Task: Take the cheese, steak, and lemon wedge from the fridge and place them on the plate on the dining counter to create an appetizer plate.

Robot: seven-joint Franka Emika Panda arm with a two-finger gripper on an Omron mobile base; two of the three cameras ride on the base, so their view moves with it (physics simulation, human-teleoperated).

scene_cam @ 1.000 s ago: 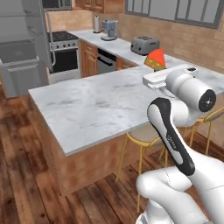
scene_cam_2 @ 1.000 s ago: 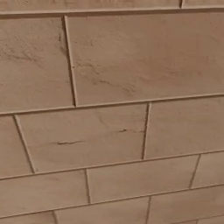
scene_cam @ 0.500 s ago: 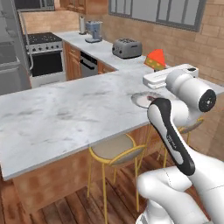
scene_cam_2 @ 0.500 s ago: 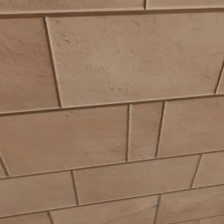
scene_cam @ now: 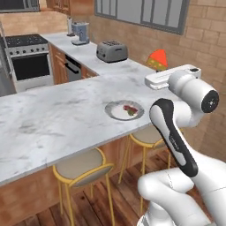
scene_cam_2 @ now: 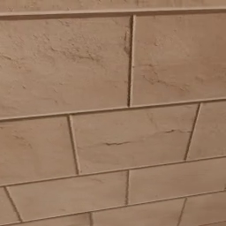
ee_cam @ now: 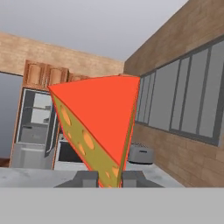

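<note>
1. Gripping the cheese (ee_cam: 98,127): gripper (ee_cam: 105,178) clamped on the wedge, raised beyond the dining counter (scene_cam: 57,119).
2. Plate (scene_cam: 115,113): on counter, holding small red item.

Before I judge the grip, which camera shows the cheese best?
The hand view: the cheese sits large and close, its narrow end pinched between the jaws. The left base view catches it small above the white hand. The right base view faces a brick wall.
</note>
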